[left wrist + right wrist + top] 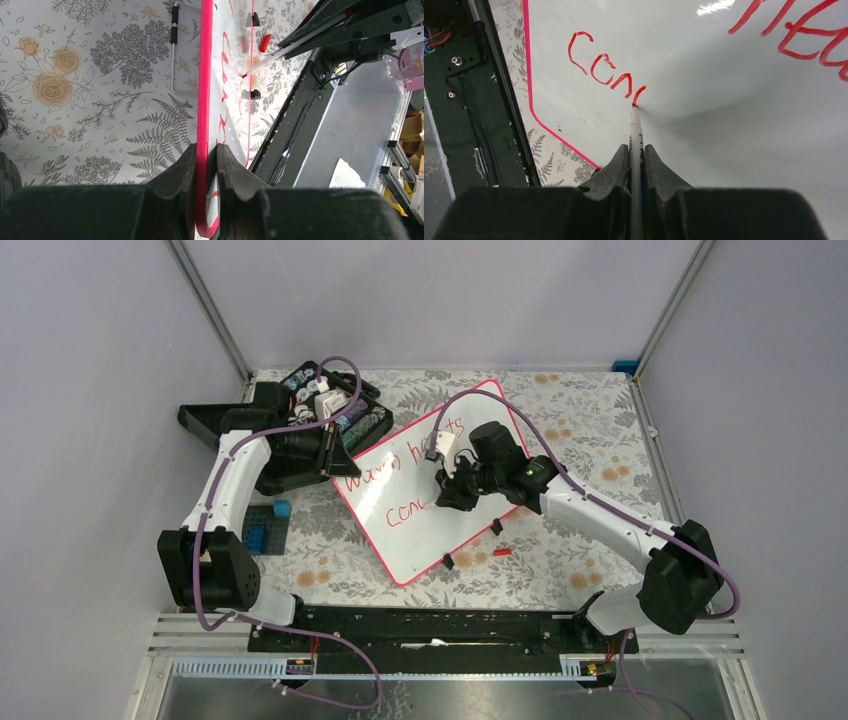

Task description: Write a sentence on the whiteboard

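Floral-print tabletop (pixel 590 410) seen from above, with two wrist views. Nearest the bases, the right gripper (pixel 636 148) is clamped tight on a red marker (pixel 635 127), whose long axis points to 12 o'clock in the wrist view. The marker's tip touches the whiteboard (pixel 425 545) at the foot of a partial stroke. The sentence (pixel 604 70) reads "Warm hearts" on the upper line and "Conn" on the lower, the second n incomplete. Finished letters lie at 10 to 11 o'clock from the tip and bare board at 3 to 4 o'clock. The remaining letters therefore appear to call for travel that way, toward 2 o'clock in the top view, along the board's long axis. Farther off, at the board's 9 o'clock corner, the left gripper (pixel 206 150) pinches the pink rim, jaws nearly closed with one finger on each face. Only the right arm is placed to write. Beyond, at 11 o'clock, sits a black case (pixel 205 420).
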Controlling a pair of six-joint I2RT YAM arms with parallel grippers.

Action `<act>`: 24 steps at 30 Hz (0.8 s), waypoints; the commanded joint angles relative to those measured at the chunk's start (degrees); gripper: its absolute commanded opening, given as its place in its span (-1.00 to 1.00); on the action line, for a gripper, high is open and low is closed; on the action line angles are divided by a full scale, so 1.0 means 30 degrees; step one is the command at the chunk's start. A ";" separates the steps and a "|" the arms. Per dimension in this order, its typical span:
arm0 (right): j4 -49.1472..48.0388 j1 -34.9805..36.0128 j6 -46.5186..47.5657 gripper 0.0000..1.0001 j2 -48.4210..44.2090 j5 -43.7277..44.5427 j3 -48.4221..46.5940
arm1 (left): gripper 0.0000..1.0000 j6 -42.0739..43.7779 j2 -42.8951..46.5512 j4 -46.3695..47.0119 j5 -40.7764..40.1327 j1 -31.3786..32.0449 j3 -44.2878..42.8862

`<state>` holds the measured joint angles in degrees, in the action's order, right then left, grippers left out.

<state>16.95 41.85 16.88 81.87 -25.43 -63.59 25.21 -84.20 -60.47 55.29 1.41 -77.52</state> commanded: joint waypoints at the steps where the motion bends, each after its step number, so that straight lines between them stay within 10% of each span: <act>1: -0.0341 -0.0034 0.0158 -1.00 -0.0555 0.0303 0.0366 | -1.00 0.0870 -0.0338 0.0125 -0.1084 0.0438 0.0221; 24: -0.0526 -0.0073 0.0227 -1.00 0.0558 0.0883 -0.1744 | -1.00 0.0935 -0.0419 0.0127 -0.1156 0.0440 0.0264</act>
<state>17.28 41.85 16.88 82.81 -24.69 -66.46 25.21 -84.20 -60.47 55.29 1.41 -77.52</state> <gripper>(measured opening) 0.169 0.163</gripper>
